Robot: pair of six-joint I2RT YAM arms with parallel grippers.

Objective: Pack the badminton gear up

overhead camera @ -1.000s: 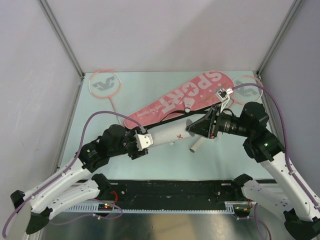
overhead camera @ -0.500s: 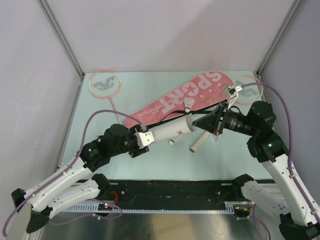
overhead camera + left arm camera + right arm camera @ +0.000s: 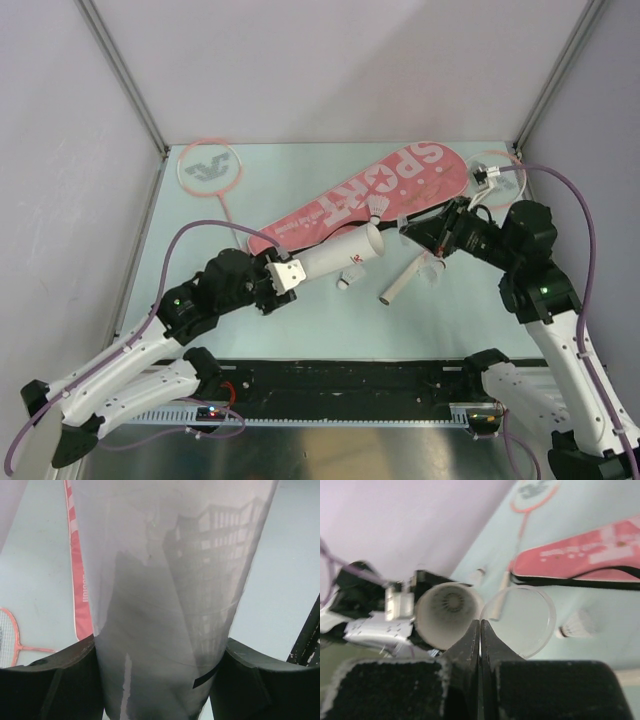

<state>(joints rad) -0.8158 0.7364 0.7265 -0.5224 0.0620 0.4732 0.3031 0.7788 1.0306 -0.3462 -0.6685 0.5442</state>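
My left gripper (image 3: 283, 277) (image 3: 160, 680) is shut on the closed end of the long white tube (image 3: 335, 258) (image 3: 170, 580), held slanted above the table. The tube's open mouth (image 3: 449, 615) faces my right gripper, and a shuttlecock sits deep inside it. My right gripper (image 3: 412, 229) (image 3: 480, 625) is shut on the rim of a clear round lid (image 3: 520, 622), a short gap from the mouth. A white shuttlecock (image 3: 376, 208) (image 3: 576, 625) lies at the edge of the pink SPORT bag (image 3: 360, 195) (image 3: 585, 555). One pink racket (image 3: 209, 168) (image 3: 535, 490) lies far left. The other (image 3: 497, 168) lies far right, partly hidden by my right arm.
A white racket handle (image 3: 397, 288) lies on the table below my right gripper. A small white piece (image 3: 344, 283) lies under the tube. The bag's black strap (image 3: 580, 582) runs along its near edge. Walls enclose three sides; a black rail (image 3: 340, 380) borders the near edge.
My right gripper has drawn back to the right, away from the tube's mouth, with the clear lid in it. My left gripper has barely moved.
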